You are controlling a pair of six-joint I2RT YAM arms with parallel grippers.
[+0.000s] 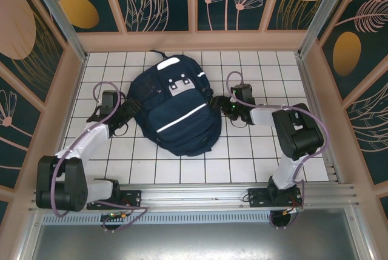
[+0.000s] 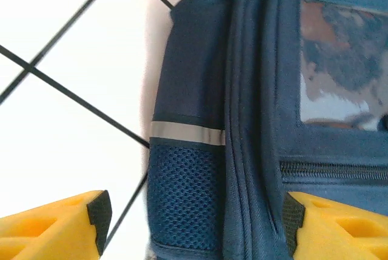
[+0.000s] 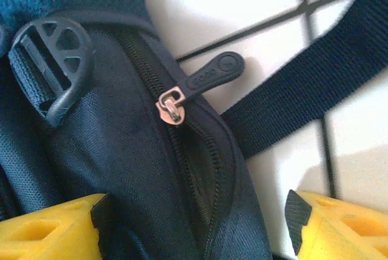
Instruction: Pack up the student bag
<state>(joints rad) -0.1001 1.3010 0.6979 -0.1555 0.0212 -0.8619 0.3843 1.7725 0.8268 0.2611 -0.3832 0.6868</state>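
The student bag (image 1: 176,105) lies flat in the middle of the worktop (image 1: 260,151), its long axis running from the far wall toward the arms, label end farthest. The left fingers (image 1: 123,113) stand wide apart at its left flank, holding nothing. The right fingers (image 1: 219,102), equally spread and empty, straddle the right-hand zip, whose pull tab (image 3: 209,78) lies just ahead, making this arm the likelier one to open it.
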